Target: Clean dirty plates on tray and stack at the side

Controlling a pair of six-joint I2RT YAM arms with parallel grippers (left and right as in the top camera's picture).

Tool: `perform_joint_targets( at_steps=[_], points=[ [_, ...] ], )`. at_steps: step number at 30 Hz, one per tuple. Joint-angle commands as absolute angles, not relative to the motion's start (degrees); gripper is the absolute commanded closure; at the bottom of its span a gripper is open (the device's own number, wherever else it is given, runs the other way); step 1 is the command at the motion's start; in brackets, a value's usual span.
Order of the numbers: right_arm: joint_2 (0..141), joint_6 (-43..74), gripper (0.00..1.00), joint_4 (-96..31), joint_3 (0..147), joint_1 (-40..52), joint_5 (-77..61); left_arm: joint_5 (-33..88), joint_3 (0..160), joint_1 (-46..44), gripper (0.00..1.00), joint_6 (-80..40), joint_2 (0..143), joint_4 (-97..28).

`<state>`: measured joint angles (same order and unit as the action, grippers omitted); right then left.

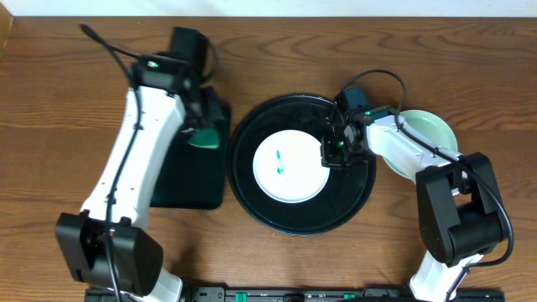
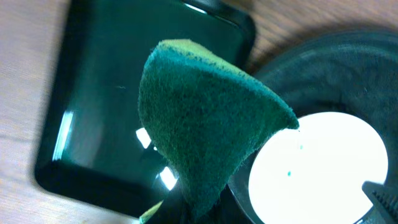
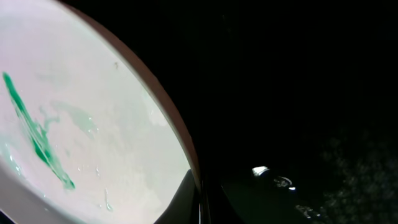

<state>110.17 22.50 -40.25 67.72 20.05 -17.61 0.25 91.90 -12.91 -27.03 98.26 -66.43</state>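
Wooden table (image 1: 50,101) carries the round black tray (image 1: 295,228) at centre, with one dirty plate (image 1: 289,164) lying in it, a teal smear (image 1: 279,161) on its face. The right gripper (image 1: 336,153) has its jaws closed on the plate's right rim, probably to steady it for wiping. The left gripper (image 1: 201,126) pinches a green sponge (image 2: 205,124), folded to a point, above the rectangular black tray (image 1: 189,180) on the left, poised for scrubbing. Pale plates (image 1: 436,130) sit far right, behind the right arm, seemingly the finished stack; I cannot tell how many.
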Motion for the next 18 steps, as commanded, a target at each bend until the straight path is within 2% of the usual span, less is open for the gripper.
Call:
perform_joint_targets(
  at_steps=[1, 5, 12, 18],
  points=[
    [112.1, 27.4, 0.99, -39.4, 68.0, 20.6, -16.5, 1.0, 85.7, -16.9, 0.93, -30.4, 98.6, -62.3],
    [112.5, 27.4, 0.99, -39.4, 68.0, 20.7, -16.6, 1.1, 80.4, -20.6, 0.93, -31.4, 99.8, -56.1],
    [112.5, 27.4, 0.99, -39.2, 68.0, 20.7, -16.9, 5.2, 80.0, -28.1, 0.93, -31.8, 107.1, -51.3],
    [112.5, 27.4, 0.99, -39.2, 68.0, 20.7, -16.8, 8.6, 80.0, -30.6, 0.93, -35.6, 113.5, -47.8]
  ],
)
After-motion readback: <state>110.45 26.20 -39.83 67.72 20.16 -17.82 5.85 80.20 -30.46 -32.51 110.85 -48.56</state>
